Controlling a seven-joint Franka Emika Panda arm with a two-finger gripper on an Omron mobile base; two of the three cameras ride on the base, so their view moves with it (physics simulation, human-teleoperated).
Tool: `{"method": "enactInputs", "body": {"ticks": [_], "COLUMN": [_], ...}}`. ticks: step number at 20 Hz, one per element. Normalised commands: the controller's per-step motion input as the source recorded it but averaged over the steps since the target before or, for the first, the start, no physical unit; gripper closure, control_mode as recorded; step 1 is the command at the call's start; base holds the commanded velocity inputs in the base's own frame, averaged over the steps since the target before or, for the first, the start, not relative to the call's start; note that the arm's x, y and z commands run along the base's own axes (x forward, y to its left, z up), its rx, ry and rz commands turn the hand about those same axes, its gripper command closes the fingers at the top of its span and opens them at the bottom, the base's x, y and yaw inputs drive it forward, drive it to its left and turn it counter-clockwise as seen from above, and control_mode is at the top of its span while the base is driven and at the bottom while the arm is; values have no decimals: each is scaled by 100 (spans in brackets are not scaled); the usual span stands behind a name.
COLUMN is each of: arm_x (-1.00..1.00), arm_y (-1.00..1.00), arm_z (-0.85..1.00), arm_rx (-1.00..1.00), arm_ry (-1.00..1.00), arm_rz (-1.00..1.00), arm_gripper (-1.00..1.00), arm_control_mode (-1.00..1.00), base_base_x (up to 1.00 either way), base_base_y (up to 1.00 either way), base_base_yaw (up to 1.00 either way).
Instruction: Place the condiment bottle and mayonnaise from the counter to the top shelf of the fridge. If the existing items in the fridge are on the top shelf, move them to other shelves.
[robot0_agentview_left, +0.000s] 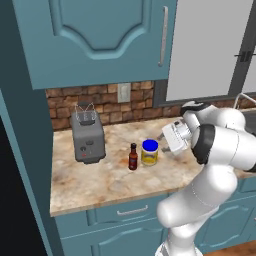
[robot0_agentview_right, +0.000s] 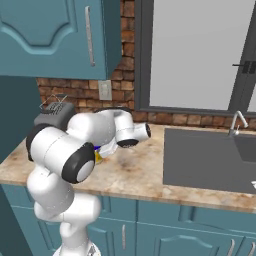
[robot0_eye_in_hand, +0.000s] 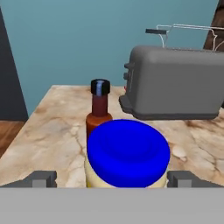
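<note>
On the counter (robot0_agentview_left: 90, 182), condiment bottle (robot0_agentview_left: 133, 157) stands just left of mayonnaise (robot0_agentview_left: 149, 152).

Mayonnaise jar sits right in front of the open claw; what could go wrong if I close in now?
1. The condiment bottle stands just behind the mayonnaise; pushing the claw further forward could shove the jar into it and topple it.
2. The claw fingers flank the wide blue lid with little margin, so a slight offset might nudge the jar across the counter.
3. The toaster is near; a sideways swing may clip it.

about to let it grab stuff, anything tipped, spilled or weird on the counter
Nothing stands out. The mayonnaise and condiment bottle stand upright side by side on the counter, no spills, with the toaster upright behind.
</note>
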Motion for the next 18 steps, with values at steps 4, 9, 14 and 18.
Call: {"method": "enactInputs", "body": {"ticks": [4, 9, 14, 18], "arm_x": [-1, 0, -2, 6], "arm_y": [8, 17, 13, 1], "arm_z": [0, 0, 0, 0], "arm_rx": [3, 0, 0, 0], "arm_ry": [0, 3, 12, 4], "arm_rz": [0, 0, 0, 0], "arm_gripper": [-100, -100, -100, -100], "arm_control_mode": [-100, -100, -100, -100], "base_base_x": [0, 0, 0, 0], "base_base_y": [0, 0, 0, 0], "base_base_yaw": [0, 0, 0, 0]}}
